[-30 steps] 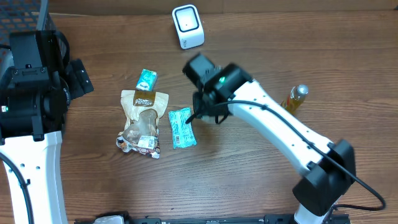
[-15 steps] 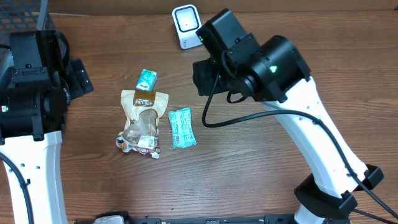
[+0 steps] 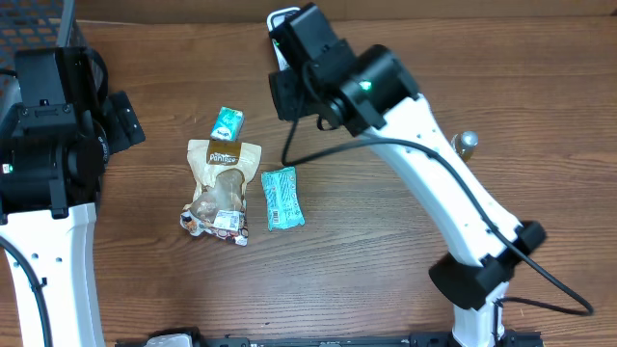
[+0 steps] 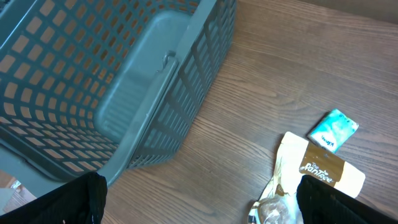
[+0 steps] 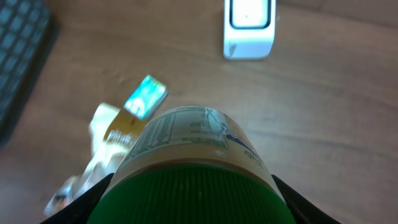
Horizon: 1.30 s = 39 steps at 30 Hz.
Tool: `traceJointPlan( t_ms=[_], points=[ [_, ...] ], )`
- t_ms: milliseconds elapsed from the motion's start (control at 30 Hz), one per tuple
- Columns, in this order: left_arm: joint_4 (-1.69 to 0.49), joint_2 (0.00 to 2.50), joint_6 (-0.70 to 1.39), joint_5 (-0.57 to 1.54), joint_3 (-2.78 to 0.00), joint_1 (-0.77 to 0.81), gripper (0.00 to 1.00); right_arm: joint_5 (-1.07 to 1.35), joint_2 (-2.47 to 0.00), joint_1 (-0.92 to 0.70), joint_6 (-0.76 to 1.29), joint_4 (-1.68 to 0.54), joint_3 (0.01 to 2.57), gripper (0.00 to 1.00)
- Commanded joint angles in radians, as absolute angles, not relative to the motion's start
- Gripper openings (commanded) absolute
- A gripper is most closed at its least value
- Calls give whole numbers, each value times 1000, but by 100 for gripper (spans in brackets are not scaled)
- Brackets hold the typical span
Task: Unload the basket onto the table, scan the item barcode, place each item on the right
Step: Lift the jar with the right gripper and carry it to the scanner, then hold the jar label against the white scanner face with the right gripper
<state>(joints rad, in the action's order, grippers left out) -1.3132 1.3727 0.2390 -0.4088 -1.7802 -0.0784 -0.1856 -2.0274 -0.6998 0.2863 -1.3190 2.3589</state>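
Green-lidded jar (image 5: 186, 140): one, clamped in your right gripper (image 5: 186, 202), low centre of its wrist view, below one white scanner (image 5: 249, 28). Two teal items: small packet (image 3: 228, 122), long packet (image 3: 282, 198). One pouch (image 3: 220, 188), one bottle (image 3: 466, 143), one basket (image 4: 93, 81). Your left gripper (image 4: 199, 199) gapes wide, empty. Right arm sits higher in the overhead frame than a second ago.

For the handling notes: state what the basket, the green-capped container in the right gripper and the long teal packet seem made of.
The basket: moulded plastic, matte grey-blue, by its even lattice walls. The container: probably plastic, with a ribbed green cap and a glossy printed label; its body is mostly hidden. The long teal packet: probably thin printed film, as it lies flat and looks slightly crinkled.
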Motion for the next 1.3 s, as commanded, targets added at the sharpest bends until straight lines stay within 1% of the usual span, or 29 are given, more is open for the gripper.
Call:
traceJointPlan(
  t_ms=[0,33,100,167,267,300,333,367,533,700,967,1267],
  points=[
    [-1312,1374,232,-418,-1800,-78,100,-309,-2059,-690,275,-1244,2357,33],
    [-1312,1374,232,-418,-1800,-78,99,-328,-2070,-690,274,-1222,2357,33],
    [-1312,1374,232,-418,-1800,-78,100,-353,-2088,-685,264,-1183,2357,29],
    [-1312,1374,232,-418,-1800,-78,100,-364,-2099,-677,253,-1146,2357,29],
    [-1312,1374,232,-418,-1800,-78,100,-366,-2104,-656,253,-1093,2357,24],
    [-1312,1374,232,-418,-1800,-78,100,-366,-2104,-647,253,-1075,2357,20],
    [-1312,1374,232,-418,-1800,-78,99,-366,-2105,-638,253,-1057,2357,15],
    [-1312,1374,232,-418,-1800,-78,100,-364,-2105,-628,254,-1036,2357,14],
    [-1312,1374,232,-418,-1800,-78,100,-341,-2112,-586,261,-958,2355,14],
    [-1312,1374,232,-418,-1800,-78,100,-244,-2152,-553,260,-894,2355,15],
    [-1312,1374,232,-418,-1800,-78,99,-242,-2260,-530,260,-803,2352,15],
    [-1312,1374,232,-418,-1800,-78,100,-241,-2369,-520,180,-587,2349,15]
  ],
)
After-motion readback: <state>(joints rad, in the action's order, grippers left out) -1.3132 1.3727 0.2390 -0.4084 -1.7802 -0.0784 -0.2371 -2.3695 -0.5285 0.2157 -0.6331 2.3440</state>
